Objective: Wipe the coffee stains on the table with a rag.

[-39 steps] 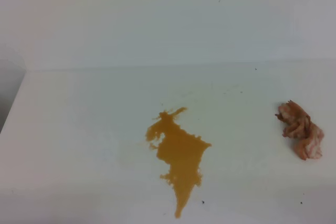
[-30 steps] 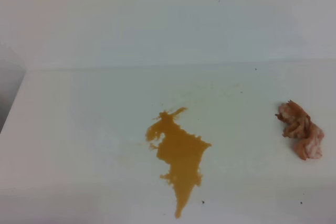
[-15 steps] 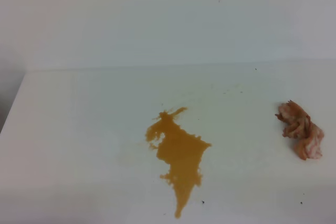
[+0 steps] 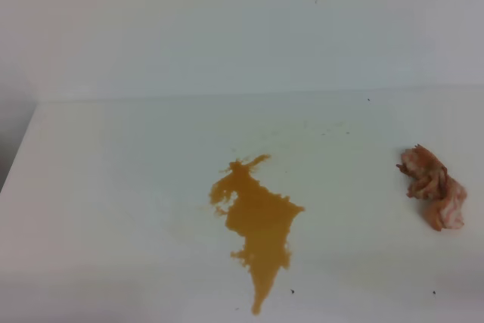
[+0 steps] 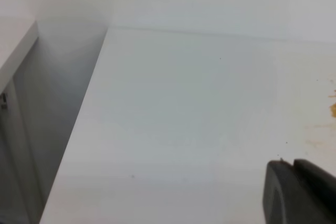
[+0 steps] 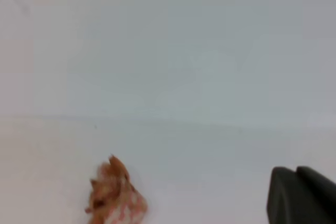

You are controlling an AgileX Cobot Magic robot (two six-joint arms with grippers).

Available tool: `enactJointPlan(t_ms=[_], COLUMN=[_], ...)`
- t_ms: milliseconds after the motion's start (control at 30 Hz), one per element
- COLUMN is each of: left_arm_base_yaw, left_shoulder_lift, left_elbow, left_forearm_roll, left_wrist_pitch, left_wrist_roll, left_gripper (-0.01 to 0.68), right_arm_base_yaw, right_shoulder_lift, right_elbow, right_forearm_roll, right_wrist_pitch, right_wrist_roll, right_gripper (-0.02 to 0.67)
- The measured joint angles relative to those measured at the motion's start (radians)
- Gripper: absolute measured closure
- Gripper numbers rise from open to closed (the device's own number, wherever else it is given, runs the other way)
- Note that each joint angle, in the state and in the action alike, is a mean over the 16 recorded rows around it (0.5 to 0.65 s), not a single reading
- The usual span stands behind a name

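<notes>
The coffee stains (image 4: pixel 259 221) form one orange-brown splotch with a thin tail on the white table (image 4: pixel 113 187), just left of centre near the front. A sliver of the splotch shows at the right edge of the left wrist view (image 5: pixel 333 109). The rag (image 4: pixel 433 187), a pinkish-orange and brown wad, lies alone at the table's right side, and it also shows in the right wrist view (image 6: pixel 115 195). Neither gripper shows in the high view. Only a dark finger (image 5: pixel 300 192) of the left gripper and a dark finger (image 6: pixel 302 195) of the right gripper show at the corners of the wrist views, both well apart from the rag.
A white wall (image 4: pixel 227 28) rises behind the table. The table's left edge (image 5: pixel 79 124) drops to a grey gap beside another white surface (image 5: pixel 13 45). A few tiny dark specks (image 4: pixel 292 291) dot the table near the stain's tail.
</notes>
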Motion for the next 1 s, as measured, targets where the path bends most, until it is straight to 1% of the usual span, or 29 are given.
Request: enactJointPlan(t_ms=[333,433,533,633,767,867,1000], left_arm_base_yaw=[0.0,0.0,0.0,0.0,0.0,0.0,0.0], left_shoulder_lift=[0.0,0.0,0.0,0.0,0.0,0.0,0.0], left_elbow=[0.0,0.0,0.0,0.0,0.0,0.0,0.0], left_forearm_roll=[0.0,0.0,0.0,0.0,0.0,0.0,0.0], left_wrist_pitch=[0.0,0.0,0.0,0.0,0.0,0.0,0.0], left_wrist_roll=[0.0,0.0,0.0,0.0,0.0,0.0,0.0], left_gripper=[0.673,0.673,0.673,0.673,0.673,0.673,0.673], right_arm_base_yaw=[0.0,0.0,0.0,0.0,0.0,0.0,0.0], right_shoulder_lift=[0.0,0.0,0.0,0.0,0.003,0.02,0.066], right_elbow=[-0.007,-0.03,-0.072,-0.132,-0.238,-0.331,-0.448], right_forearm_roll=[-0.007,-0.01,-0.021,-0.039,-0.065,-0.09,-0.118], right_wrist_pitch=[-0.42,-0.496,-0.531,-0.515,-0.421,-0.311,-0.114], right_wrist_roll=[0.039,0.058,0.073,0.077,0.035,-0.025,-0.1], right_gripper=[0.651,0.651,0.651,0.651,0.651,0.651,0.651])
